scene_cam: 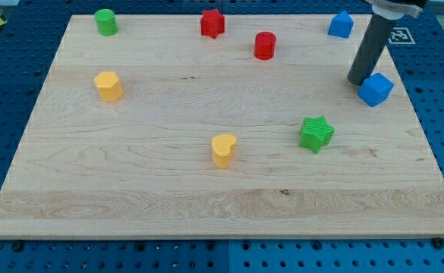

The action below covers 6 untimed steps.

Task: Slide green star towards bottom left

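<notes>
Straight dark rod — matte, cylindrical — my tip (357,82) blunt

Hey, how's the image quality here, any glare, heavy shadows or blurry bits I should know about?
Camera view: even, soft light, no glare on the wooden board; blocks such as the green star cast only faint short shadows; everything looks sharp, including my tip beside the blue cube; the board's edges taper toward the view's top from perspective; the rod's top is cropped.

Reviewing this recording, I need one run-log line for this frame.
tip: view's upper right, against blue cube | green star: untouched, below-left of tip | push: not begun | yellow heart: left of star
</notes>
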### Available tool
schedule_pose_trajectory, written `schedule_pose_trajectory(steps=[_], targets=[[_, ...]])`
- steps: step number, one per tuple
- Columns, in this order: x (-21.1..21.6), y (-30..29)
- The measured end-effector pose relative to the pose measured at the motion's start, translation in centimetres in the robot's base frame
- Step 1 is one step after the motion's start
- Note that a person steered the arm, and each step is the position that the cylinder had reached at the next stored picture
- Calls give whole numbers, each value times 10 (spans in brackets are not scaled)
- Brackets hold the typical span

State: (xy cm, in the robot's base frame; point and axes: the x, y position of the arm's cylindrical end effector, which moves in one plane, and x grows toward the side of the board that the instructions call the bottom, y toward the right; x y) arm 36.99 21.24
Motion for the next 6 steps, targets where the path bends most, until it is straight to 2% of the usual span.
schedule_pose_trajectory(steps=[1, 6], targets=[[0, -46], [18, -49]])
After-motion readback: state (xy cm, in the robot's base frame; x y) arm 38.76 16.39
